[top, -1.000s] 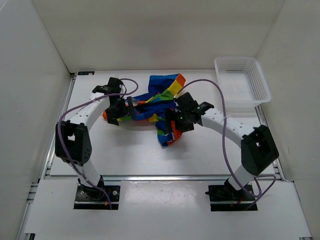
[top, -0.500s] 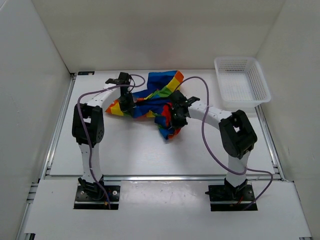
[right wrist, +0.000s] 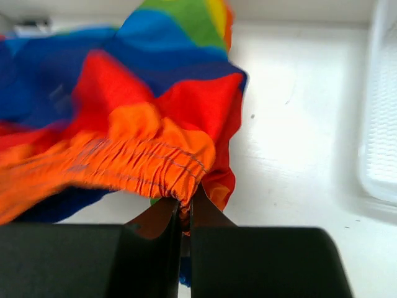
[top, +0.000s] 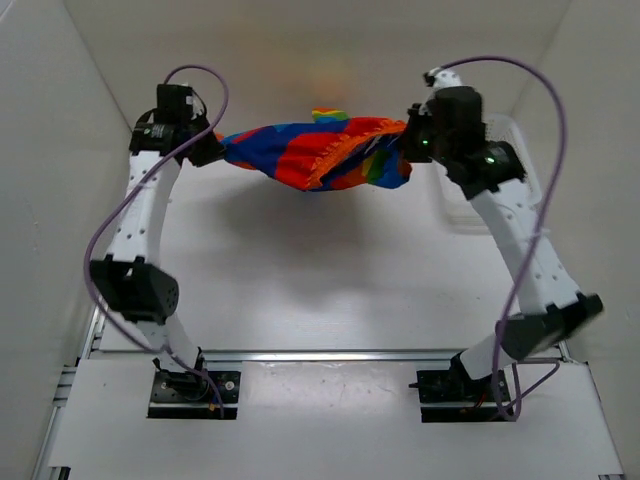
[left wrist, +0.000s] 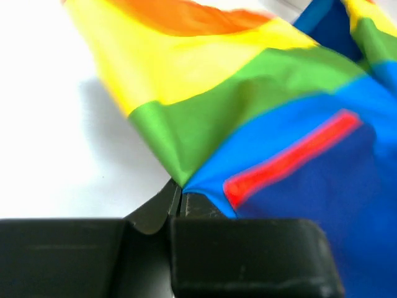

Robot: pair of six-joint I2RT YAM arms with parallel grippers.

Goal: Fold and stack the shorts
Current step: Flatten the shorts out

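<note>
The rainbow-striped shorts point(top: 320, 157) hang in the air well above the table, stretched between my two grippers and sagging in the middle. My left gripper point(top: 213, 147) is shut on their left end; in the left wrist view its jaws point(left wrist: 180, 202) pinch a green and blue corner of the shorts point(left wrist: 279, 136). My right gripper point(top: 408, 140) is shut on their right end; in the right wrist view it point(right wrist: 185, 208) clamps the gathered orange waistband of the shorts point(right wrist: 136, 149).
A white mesh basket point(top: 505, 140) stands at the back right, mostly hidden behind my right arm; its edge point(right wrist: 381, 124) also shows in the right wrist view. White walls close in the table point(top: 320, 290) on the left, back and right.
Both grippers have shut on the crumpled shorts, lifted them off the table and pulled them apart. Both arms are now raised high and spread wide.
</note>
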